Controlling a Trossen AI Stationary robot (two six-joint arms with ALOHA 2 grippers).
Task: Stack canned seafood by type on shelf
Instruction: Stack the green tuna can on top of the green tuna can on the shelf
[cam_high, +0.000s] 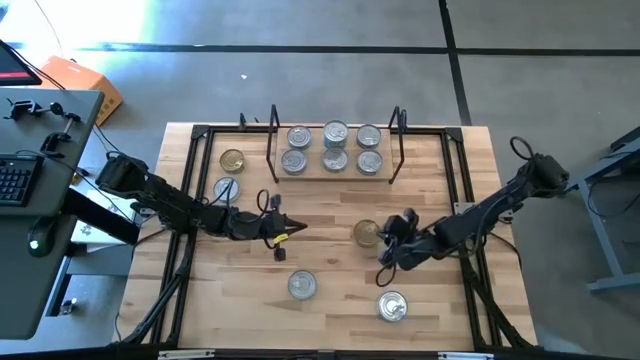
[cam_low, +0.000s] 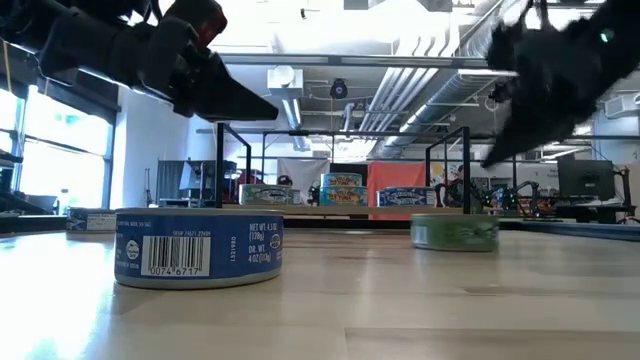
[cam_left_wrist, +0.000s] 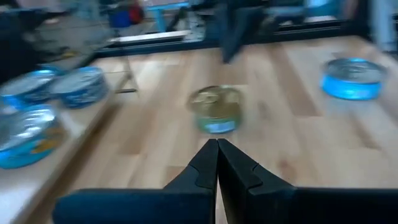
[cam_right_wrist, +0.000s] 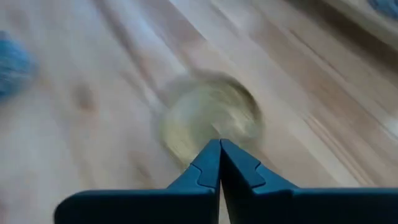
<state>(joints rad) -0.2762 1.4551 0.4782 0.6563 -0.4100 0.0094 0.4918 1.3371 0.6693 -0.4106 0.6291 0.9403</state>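
The shelf (cam_high: 335, 176) stands at the table's far middle with several silver-lidded tins (cam_high: 335, 146) resting on it in two rows. A gold-lidded tin with a green label (cam_high: 366, 233) (cam_low: 455, 232) (cam_right_wrist: 211, 118) (cam_left_wrist: 216, 109) stands on the table right of centre. My right gripper (cam_high: 384, 243) (cam_low: 487, 162) (cam_right_wrist: 220, 143) is shut. It slants down just over that tin's right side, clear above it in the low view. My left gripper (cam_high: 295, 228) (cam_low: 275, 115) (cam_left_wrist: 217, 144) is shut and empty. It hovers left of centre and points toward the gold tin.
Loose tins stand around: a blue-labelled one (cam_high: 302, 285) (cam_low: 200, 248) near the front, a silver one (cam_high: 392, 305) at the front right, and a gold one (cam_high: 232, 160) and a silver one (cam_high: 226, 187) at the far left. Black wire uprights (cam_high: 274, 130) (cam_high: 397, 135) end the shelf.
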